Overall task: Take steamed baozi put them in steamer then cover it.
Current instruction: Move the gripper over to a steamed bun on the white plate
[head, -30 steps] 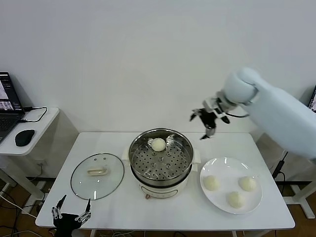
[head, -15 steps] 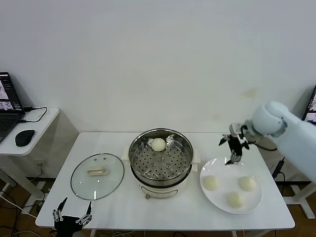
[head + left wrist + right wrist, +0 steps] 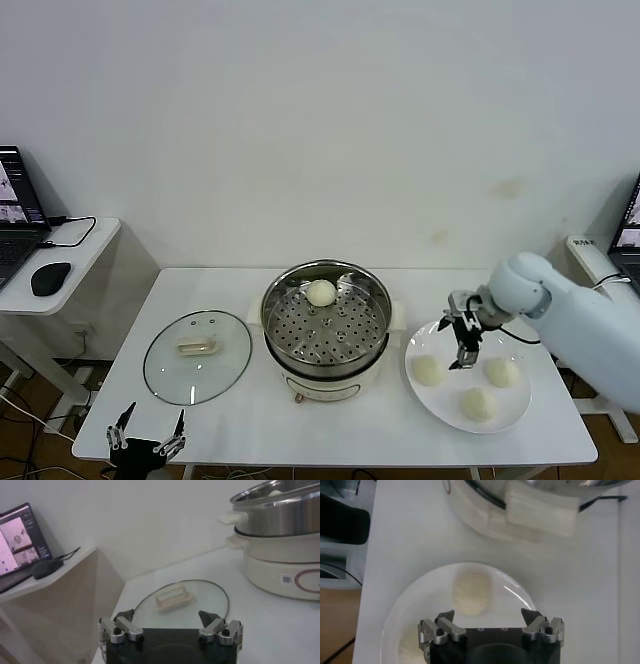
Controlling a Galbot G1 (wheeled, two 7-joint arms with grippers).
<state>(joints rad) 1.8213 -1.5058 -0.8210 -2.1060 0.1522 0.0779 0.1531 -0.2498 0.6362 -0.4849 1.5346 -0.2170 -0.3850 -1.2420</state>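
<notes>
Leftmost, the left gripper idles open near the cover. One baozi sits in the steamer. Over the plate, the right gripper hangs open; an off-centre descent could squash a soft bun.

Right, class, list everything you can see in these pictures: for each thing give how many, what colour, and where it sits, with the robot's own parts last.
steamed baozi: four, cream-white; one on the steamer's tray, three on the plate.
steamer: one, shiny steel on a cream-white base, table centre.
cover: one, clear glass with a cream handle, flat on the table to the steamer's left.
plate: one, white, to the steamer's right.
table: one, white.
laptop and mouse: one each, dark, on the side desk far left.
right gripper: open, over the plate.
left gripper: open, parked at the table's near left edge.
</notes>
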